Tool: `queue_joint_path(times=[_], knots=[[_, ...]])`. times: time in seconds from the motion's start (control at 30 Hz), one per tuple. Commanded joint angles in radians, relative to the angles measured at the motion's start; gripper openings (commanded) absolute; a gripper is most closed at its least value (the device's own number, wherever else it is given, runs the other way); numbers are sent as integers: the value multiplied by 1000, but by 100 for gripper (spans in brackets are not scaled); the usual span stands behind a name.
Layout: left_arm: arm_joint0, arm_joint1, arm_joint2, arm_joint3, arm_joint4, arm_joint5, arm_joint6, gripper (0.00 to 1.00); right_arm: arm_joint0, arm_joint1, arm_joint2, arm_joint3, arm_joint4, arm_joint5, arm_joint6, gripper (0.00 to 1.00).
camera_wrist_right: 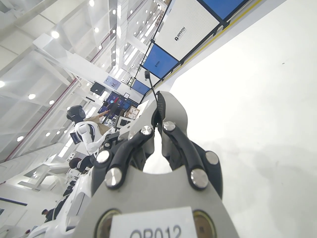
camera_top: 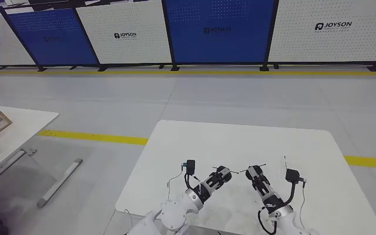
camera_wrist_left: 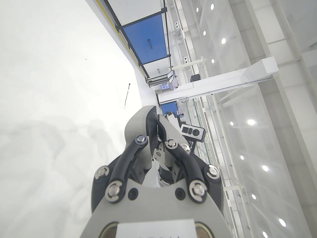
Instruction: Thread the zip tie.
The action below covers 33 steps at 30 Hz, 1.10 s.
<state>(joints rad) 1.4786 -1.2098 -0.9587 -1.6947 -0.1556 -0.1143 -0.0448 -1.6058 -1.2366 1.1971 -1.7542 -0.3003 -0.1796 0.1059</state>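
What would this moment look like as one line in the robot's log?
right gripper: shut on zip tie, head end out | left gripper: shut | second zip tie: lying on table

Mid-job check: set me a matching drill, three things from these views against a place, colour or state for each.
Things:
1. right claw
2. loose zip tie
3. table

States:
A. white
B. lying flat on the tabletop, nothing gripping it
C. shut on the held zip tie, whose head pokes out ahead

Pairs: 1-C, 2-B, 3-A
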Motion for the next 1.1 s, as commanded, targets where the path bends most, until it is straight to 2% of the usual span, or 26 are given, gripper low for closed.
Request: queue_joint_path(times=[0.0,0.5,1.07], knots=[[0,0,0,0,0,0,0,0,-4,0,1,-4,-4,0,1,0],[0,0,0,0,0,0,0,0,13,-6,-17,4,-16,37,19,0],[0,0,0,0,0,0,0,0,20,-11,-31,14,3,30,19,0]])
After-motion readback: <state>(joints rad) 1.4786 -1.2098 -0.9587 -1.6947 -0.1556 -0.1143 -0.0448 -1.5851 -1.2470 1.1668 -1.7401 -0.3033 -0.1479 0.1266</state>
